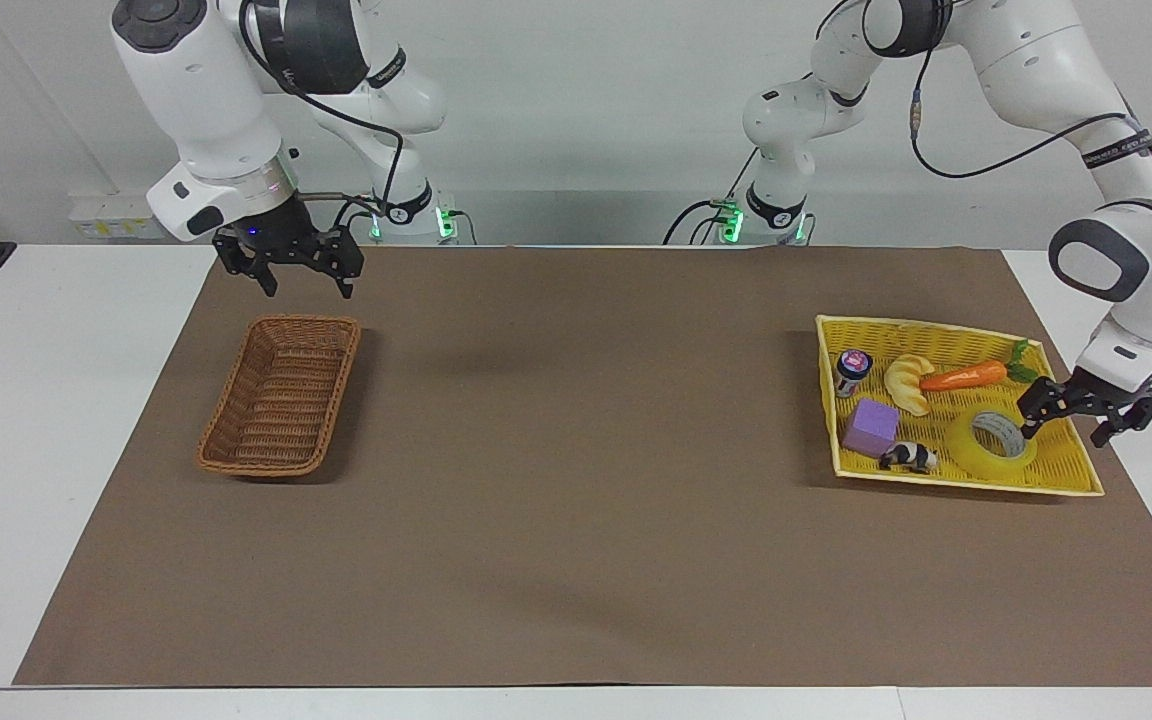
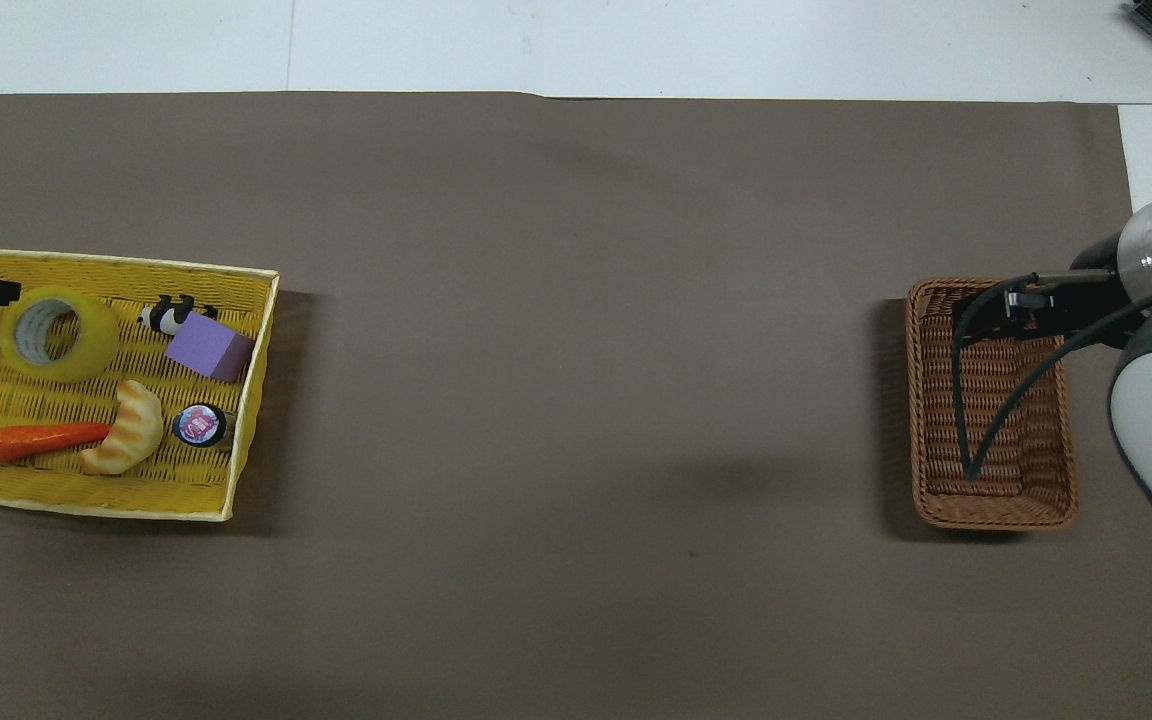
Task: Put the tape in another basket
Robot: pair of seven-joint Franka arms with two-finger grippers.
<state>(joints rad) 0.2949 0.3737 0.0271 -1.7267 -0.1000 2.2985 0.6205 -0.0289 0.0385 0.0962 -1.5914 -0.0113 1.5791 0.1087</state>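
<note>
The left arm is bent down steeply over its end of the table; the left gripper [image 1: 1085,420] is held open and low over the tray [image 1: 1071,478] edge, just beside the tape [image 1: 989,445], not touching it. The tape lies flat in the tray. The right gripper [image 1: 288,270] is held open above the basket [image 1: 281,398], pointing down.

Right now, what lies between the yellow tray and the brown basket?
Nothing: in both views only bare brown mat lies between the yellow tray and the basket.
</note>
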